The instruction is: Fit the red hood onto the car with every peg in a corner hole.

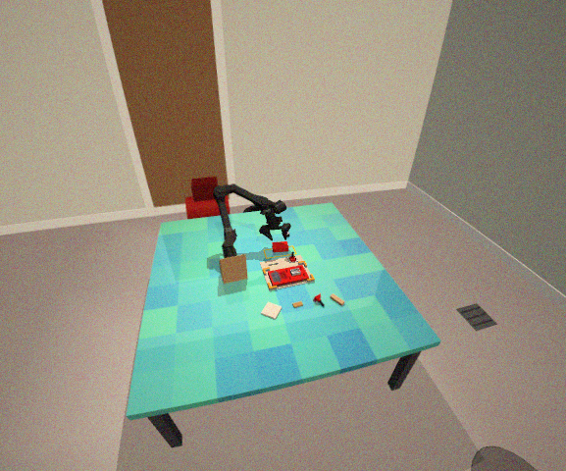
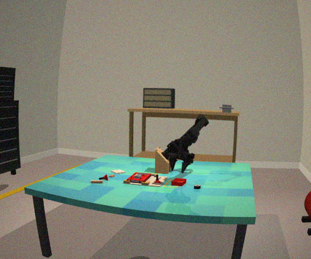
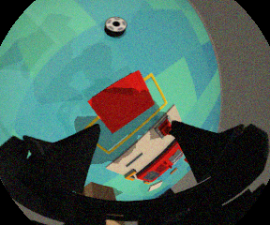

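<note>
The red hood (image 1: 280, 246) (image 2: 178, 182) (image 3: 122, 103) lies on the table, partly over the yellow outline (image 3: 158, 88), roof up. The red chassis (image 1: 287, 276) (image 2: 138, 179) (image 3: 159, 165) sits in the jig with the grey engine block (image 1: 295, 272) (image 2: 137, 176) on its deck. The pegs are too small to make out. My gripper (image 1: 277, 237) (image 2: 177, 170) (image 3: 137, 127) is open and empty, pointing down above the table near the hood. In the wrist view the hood shows ahead of the gap between the fingertips, not between them.
A red and black part (image 1: 292, 257) (image 2: 157, 179) stands on the pale plate between hood and chassis. A black and white wheel (image 2: 197, 186) (image 3: 115, 26) lies beyond the hood. A wooden block (image 1: 233, 268) stands at the arm's base. A pale tile (image 1: 271, 310) and small loose parts lie beyond the jig.
</note>
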Available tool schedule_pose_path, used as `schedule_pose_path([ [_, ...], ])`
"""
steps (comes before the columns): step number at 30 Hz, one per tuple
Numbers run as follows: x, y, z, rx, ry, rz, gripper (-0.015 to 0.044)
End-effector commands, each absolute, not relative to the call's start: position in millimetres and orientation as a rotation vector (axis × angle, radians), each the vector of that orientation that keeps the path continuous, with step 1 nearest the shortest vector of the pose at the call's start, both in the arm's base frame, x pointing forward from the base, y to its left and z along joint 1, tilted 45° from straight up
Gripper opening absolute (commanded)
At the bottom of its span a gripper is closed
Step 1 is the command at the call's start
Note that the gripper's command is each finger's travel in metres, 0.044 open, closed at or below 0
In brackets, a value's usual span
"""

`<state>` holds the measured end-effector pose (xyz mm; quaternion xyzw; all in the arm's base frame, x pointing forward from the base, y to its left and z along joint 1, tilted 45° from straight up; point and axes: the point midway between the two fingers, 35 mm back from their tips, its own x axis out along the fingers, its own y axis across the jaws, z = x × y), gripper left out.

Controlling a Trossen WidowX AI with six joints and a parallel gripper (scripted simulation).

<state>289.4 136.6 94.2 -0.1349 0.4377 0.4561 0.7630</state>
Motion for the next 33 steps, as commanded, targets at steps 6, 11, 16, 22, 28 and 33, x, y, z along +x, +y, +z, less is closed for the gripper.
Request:
schedule_pose_path([
  [6, 310.3, 140.1, 105.3, 0.663, 1.589, 0.565, 0.044],
  [11, 310.3, 140.1, 105.3, 0.663, 1.589, 0.565, 0.044],
  [16, 310.3, 140.1, 105.3, 0.663, 1.589, 0.565, 0.044],
  [22, 310.3, 140.4, 105.0, 0.663, 1.589, 0.565, 0.044],
  [28, 310.3, 143.0, 102.2, 0.663, 1.589, 0.565, 0.044],
  [33, 310.3, 145.7, 99.4, 0.663, 1.589, 0.565, 0.044],
])
